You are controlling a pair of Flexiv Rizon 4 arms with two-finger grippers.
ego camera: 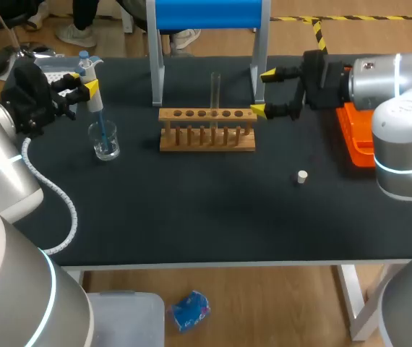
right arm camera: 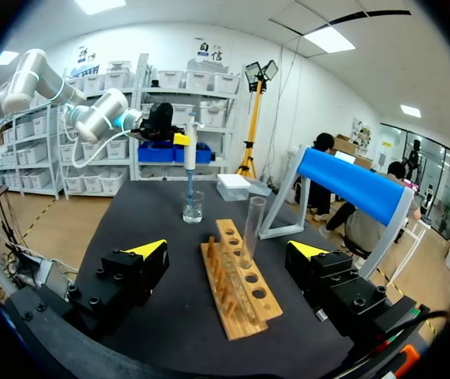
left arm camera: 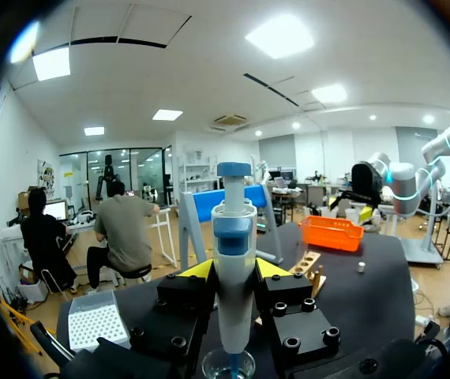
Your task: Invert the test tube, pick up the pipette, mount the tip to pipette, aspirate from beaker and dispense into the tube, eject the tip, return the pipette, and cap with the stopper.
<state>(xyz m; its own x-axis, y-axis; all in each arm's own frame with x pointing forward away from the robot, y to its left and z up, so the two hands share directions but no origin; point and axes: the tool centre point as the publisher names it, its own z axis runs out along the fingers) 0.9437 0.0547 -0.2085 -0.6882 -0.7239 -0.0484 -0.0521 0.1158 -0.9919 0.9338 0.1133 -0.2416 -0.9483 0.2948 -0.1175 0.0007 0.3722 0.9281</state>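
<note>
One pipette (left arm camera: 233,253) stands upright in the left jaws, clamped, tip down in the beaker (ego camera: 105,142). The right jaws gape wide beside the rack (ego camera: 207,134), where the test tube (ego camera: 215,90) stands upright.

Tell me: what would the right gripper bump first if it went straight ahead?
Likely the brown wooden test tube rack ahead of the open right gripper; if it rides higher, the clear glass tube standing in it.
</note>
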